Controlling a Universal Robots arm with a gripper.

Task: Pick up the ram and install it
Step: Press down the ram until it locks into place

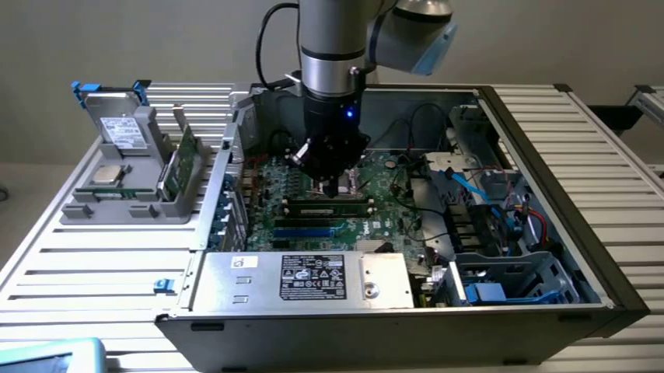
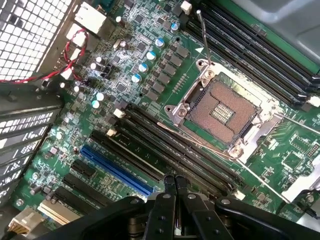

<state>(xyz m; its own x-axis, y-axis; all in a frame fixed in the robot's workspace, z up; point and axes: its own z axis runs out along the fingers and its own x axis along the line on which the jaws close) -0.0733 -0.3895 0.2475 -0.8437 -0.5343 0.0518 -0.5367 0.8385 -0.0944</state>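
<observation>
In the exterior view the arm reaches straight down into the open computer case [image 1: 539, 311]. Its gripper [image 1: 332, 185] is low over the motherboard [image 1: 400, 194], just above the long memory slots [image 1: 330, 208]. The ram [image 1: 185, 162] is a slim green stick standing on edge in the motherboard's memory slots, just below the gripper. It is inside the case and close to the gripper. Its label and chips are too small to make out. A dark strip lies along the slots right under the gripper (that is the ram). The closed fingertips show below the gripper's body here.

In the wrist view the two fingertips [image 2: 167, 186] are pressed together with nothing visible between them, and they hover close over the black slots [image 2: 170, 147]. The blue slot [image 2: 117, 170] runs beside these. The open processor socket [image 2: 222, 112] lies further off, its thin metal lever [image 2: 204, 35] raised. The picture's edge cuts off the gripper's body, so contact with the board cannot be judged.
</observation>
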